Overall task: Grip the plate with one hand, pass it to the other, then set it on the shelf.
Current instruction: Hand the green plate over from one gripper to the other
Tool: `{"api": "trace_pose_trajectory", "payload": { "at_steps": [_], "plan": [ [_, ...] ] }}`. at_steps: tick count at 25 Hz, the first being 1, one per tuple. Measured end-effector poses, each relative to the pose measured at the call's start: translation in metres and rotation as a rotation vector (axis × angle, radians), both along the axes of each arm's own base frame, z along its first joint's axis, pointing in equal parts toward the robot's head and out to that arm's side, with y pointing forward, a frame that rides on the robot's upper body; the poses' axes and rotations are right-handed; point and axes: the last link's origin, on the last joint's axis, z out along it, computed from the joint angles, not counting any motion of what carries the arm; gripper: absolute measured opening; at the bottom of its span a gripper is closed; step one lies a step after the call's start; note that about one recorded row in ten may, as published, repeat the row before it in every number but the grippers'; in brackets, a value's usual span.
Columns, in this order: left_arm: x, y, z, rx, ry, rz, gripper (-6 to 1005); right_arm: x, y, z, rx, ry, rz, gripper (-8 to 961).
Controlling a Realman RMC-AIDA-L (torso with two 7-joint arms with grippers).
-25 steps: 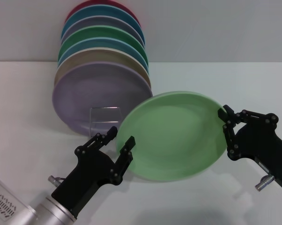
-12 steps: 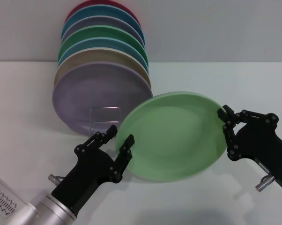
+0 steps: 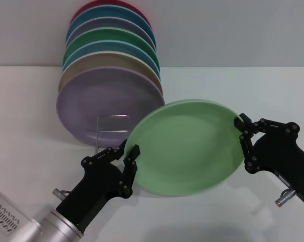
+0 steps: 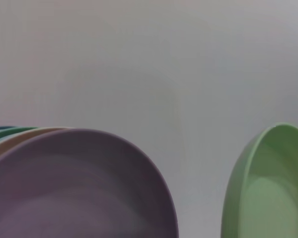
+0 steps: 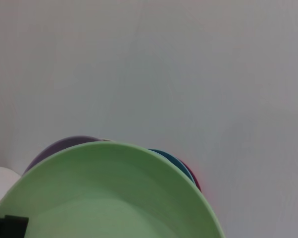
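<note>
The pale mint-green plate (image 3: 187, 148) hangs tilted above the table, between my two grippers. My right gripper (image 3: 241, 126) is shut on its right rim. At the opposite rim my left gripper (image 3: 130, 148) has one finger in front of the plate and one behind, closed in on the edge. The plate also fills part of the left wrist view (image 4: 268, 198) and the right wrist view (image 5: 109, 198). The shelf (image 3: 113, 128), a thin wire rack with a squarish front loop, stands just behind the left gripper.
Several coloured plates stand on edge in the rack, with a lilac plate (image 3: 109, 103) at the front, close to the mint plate's upper left rim. The white table (image 3: 31, 131) extends to both sides.
My left gripper's fingers have narrowed around the plate's left rim. The plate and the right gripper have hardly moved.
</note>
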Motion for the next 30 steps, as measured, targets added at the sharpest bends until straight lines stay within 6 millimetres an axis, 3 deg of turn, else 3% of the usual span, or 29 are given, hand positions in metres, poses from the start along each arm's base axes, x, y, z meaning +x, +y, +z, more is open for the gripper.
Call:
{"api": "trace_pose_trajectory", "payload": {
  "at_steps": [3, 17, 23, 30],
  "plan": [
    [0.0003, 0.0002, -0.0003, -0.001, 0.000, 0.000, 176, -0.0003, 0.0000, -0.0002, -0.001, 0.000, 0.001, 20],
    [-0.0011, 0.0001, 0.0005, -0.002, 0.003, 0.001, 162, -0.0001, -0.0008, -0.0010, -0.005, -0.006, 0.003, 20],
    [-0.0013, -0.0003, 0.0004, -0.003, 0.003, 0.001, 73, -0.0005, -0.0011, -0.0018, -0.008, -0.007, 0.005, 19],
    [-0.0016, -0.0011, 0.0007, -0.001, 0.001, 0.003, 74, -0.0006, -0.0012, -0.0020, -0.008, -0.006, 0.005, 19]
  ]
}}
